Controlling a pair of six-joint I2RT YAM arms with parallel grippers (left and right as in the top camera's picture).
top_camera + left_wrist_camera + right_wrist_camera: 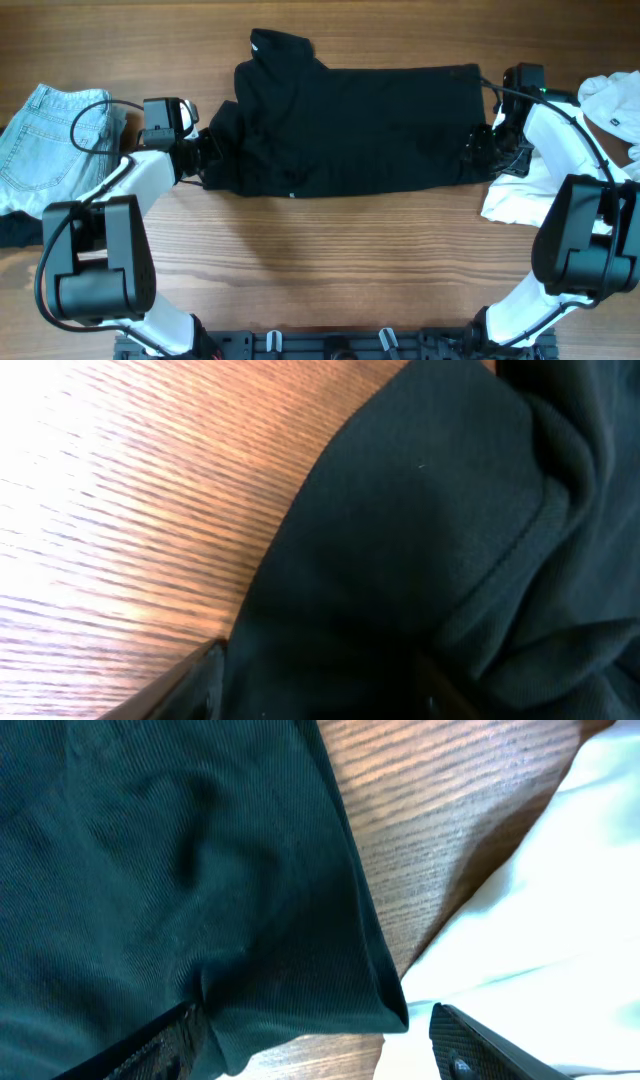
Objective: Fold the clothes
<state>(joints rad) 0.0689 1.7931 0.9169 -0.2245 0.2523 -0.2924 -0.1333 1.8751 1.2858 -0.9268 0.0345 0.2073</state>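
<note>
Bare wooden worktop (pixel 330 260) nearest. Past it, a black polo shirt (pixel 350 130) lies flat, centre toward 12 o'clock, collar at its far-left corner. Left hand (pixel 205 155) at the shirt's 9 o'clock edge, fingers spread, sleeve cloth between them (wrist view). Right hand (pixel 478 150) at the 3 o'clock edge, spread astride the hem. Jeans (pixel 45 135) at 9 o'clock, white garment (pixel 600 95) at 3 o'clock.
</note>
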